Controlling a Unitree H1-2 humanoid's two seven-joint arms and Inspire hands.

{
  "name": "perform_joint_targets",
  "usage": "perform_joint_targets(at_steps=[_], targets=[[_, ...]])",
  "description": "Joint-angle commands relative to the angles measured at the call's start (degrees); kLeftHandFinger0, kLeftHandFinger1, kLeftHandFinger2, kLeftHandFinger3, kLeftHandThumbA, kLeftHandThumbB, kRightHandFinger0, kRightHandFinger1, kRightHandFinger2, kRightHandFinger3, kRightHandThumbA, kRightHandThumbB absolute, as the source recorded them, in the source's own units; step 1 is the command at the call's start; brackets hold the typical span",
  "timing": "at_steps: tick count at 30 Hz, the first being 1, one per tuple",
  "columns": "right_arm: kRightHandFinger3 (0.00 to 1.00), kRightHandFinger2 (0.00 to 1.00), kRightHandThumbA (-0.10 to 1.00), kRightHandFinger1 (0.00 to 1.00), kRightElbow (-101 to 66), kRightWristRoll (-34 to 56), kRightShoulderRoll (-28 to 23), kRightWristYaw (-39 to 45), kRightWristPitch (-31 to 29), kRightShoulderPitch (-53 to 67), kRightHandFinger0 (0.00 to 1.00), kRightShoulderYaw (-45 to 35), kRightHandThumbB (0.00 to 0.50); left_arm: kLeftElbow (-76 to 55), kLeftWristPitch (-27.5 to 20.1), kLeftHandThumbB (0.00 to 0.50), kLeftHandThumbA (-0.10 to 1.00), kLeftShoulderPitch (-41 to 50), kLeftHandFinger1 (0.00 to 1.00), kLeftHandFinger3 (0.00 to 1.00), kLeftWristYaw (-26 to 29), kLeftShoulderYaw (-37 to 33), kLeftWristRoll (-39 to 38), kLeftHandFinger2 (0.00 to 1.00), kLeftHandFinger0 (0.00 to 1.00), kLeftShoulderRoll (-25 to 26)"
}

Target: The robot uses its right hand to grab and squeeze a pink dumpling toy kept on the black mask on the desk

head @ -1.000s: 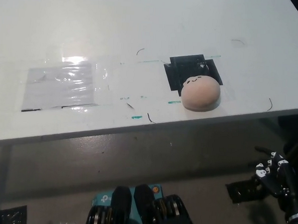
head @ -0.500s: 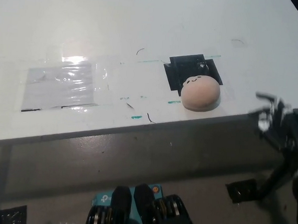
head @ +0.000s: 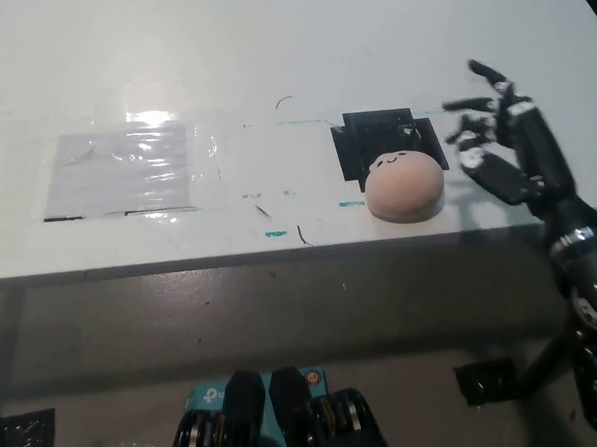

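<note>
A white table (head: 288, 43) fills most of the view, its front edge running across the middle with grey floor below it. Toward the left of the table lies a clear plastic sheet (head: 126, 169) taped flat, shiny under the light, with a few pen marks and teal tape ticks between it and the middle. Right of centre, close to the front edge, sits the black mask (head: 368, 137), a dark square patch on the table, and the pink dumpling (head: 405, 185) rests on the mask's front right corner, partly overhanging onto the white surface, its little smiling face turned up. To the right of the dumpling, the black right hand (head: 503, 144) hovers above the table near the right edge, close to the toy but not touching it, its fingers (head: 487, 71) spread apart and holding nothing. The left hand is not in view. This looks like the reach stage: the hand is raised and open beside the toy, the grab not yet made. The next move likely calls for shifting the hand leftward and down over the dumpling, so the fingers wrap its rounded sides before closing to squeeze.
</note>
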Motion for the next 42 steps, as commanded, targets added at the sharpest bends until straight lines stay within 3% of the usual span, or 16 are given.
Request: perform_joint_targets(at_steps=[1, 2, 3, 4, 5, 6, 7, 9, 15, 22, 30, 34, 37, 40, 41, 42], targets=[[1.00, 0.98, 0.25, 0.85, 0.7, -4.3, -1.5, 1.1, -2.0, -4.8, 0.61, 1.7, 0.302, -1.7, -0.4, 0.500, 0.97, -0.1, 0.02, 0.16, -0.6, 0.7, -1.1, 0.10, 0.00, 1.4], [1.00, 1.00, 0.26, 0.95, 1.6, -5.2, -1.8, 1.5, -2.6, -5.6, 0.66, 2.7, 0.304, -1.4, -0.3, 0.500, 0.97, -0.2, 0.01, 0.17, -0.6, 0.8, -1.4, 0.11, 0.00, 1.3], [1.00, 1.00, 0.41, 1.00, 2.4, -6.6, -2.7, 3.9, -0.3, -7.1, 1.00, 5.0, 0.319, -1.6, 0.1, 0.500, 0.97, -0.1, 0.02, 0.16, -0.7, 0.9, -1.6, 0.11, 0.00, 1.3], [1.00, 1.00, 0.55, 1.00, 2.3, -7.9, -3.5, 5.1, 1.1, -7.8, 1.00, 6.5, 0.331, -1.5, 0.0, 0.500, 0.97, -0.2, 0.01, 0.16, -0.6, 0.8, -1.4, 0.10, 0.00, 1.4], [1.00, 1.00, 0.56, 1.00, 2.3, -8.4, -3.8, 5.5, 1.7, -8.1, 1.00, 7.2, 0.337, -1.4, -0.1, 0.500, 0.98, -0.2, 0.01, 0.16, -0.5, 0.7, -1.3, 0.10, 0.00, 1.4], [1.00, 1.00, 0.69, 1.00, 2.4, -10.9, -4.5, 6.7, 3.1, -8.9, 1.00, 9.6, 0.378, -1.5, -0.3, 0.500, 0.97, -0.1, 0.02, 0.16, -0.8, 0.8, -1.6, 0.11, 0.00, 1.4], [1.00, 1.00, 0.69, 1.00, 2.4, -11.0, -4.8, 6.7, 3.5, -9.0, 1.00, 10.2, 0.378, -1.5, -0.3, 0.500, 0.97, -0.1, 0.02, 0.16, -0.8, 0.8, -1.6, 0.11, 0.00, 1.4], [1.00, 1.00, 0.72, 1.00, 3.3, -13.6, -5.0, 7.6, 5.7, -10.1, 1.00, 13.0, 0.431, -1.3, -0.6, 0.500, 0.97, -0.1, 0.03, 0.19, -1.4, 0.5, -1.6, 0.13, 0.00, 1.6], [1.00, 1.00, 0.93, 1.00, 8.9, -18.5, -3.3, 6.6, 7.4, -10.3, 1.00, 18.3, 0.499, -1.2, -0.5, 0.500, 0.97, -0.3, 0.02, 0.17, -1.1, 0.3, -1.1, 0.12, 0.00, 2.1], [1.00, 1.00, 1.00, 1.00, 20.9, -22.5, -0.4, 2.1, 2.8, -11.5, 1.00, 20.9, 0.500, -2.2, 0.1, 0.500, 0.98, -0.2, 0.04, 0.22, -0.8, 0.4, -1.0, 0.15, 0.00, 2.1], [1.00, 1.00, 0.96, 1.00, 37.7, -24.9, 1.2, -4.1, -5.7, -15.0, 1.00, 22.1, 0.488, -2.0, 0.0, 0.500, 0.98, 0.3, 0.04, 0.24, -0.9, 0.3, -1.0, 0.16, 0.00, 2.2], [1.00, 1.00, 0.88, 1.00, 42.7, -23.2, 2.1, -5.9, -9.5, -17.3, 1.00, 20.1, 0.455, -2.9, 1.0, 0.500, 0.98, 0.4, 0.02, 0.20, -0.4, 0.6, -1.3, 0.12, 0.00, 2.0], [1.00, 1.00, 0.79, 1.00, 45.7, -20.7, 2.4, -3.3, -12.5, -18.3, 1.00, 18.5, 0.407, -2.1, 0.5, 0.500, 0.97, 0.4, 0.02, 0.19, -0.6, 0.4, -1.0, 0.12, 0.00, 2.0], [1.00, 1.00, 0.77, 1.00, 47.3, -20.0, 2.3, -0.2, -13.0, -19.1, 1.00, 18.0, 0.368, -2.5, 0.6, 0.500, 0.98, 0.4, 0.03, 0.19, -0.5, 0.3, -1.0, 0.13, 0.00, 1.9], [1.00, 1.00, 0.62, 1.00, 49.5, -21.2, 2.0, 1.2, -15.4, -19.8, 1.00, 19.6, 0.201, -2.2, 0.2, 0.500, 0.98, 0.3, 0.03, 0.20, -0.9, 0.3, -1.1, 0.13, 0.00, 2.0], [1.00, 1.00, 0.56, 1.00, 50.1, -21.2, 2.0, 1.3, -15.9, -19.8, 0.99, 19.6, 0.159, -2.2, 0.3, 0.500, 0.98, 0.4, 0.04, 0.20, -0.9, 0.3, -1.1, 0.13, 0.00, 2.0]])
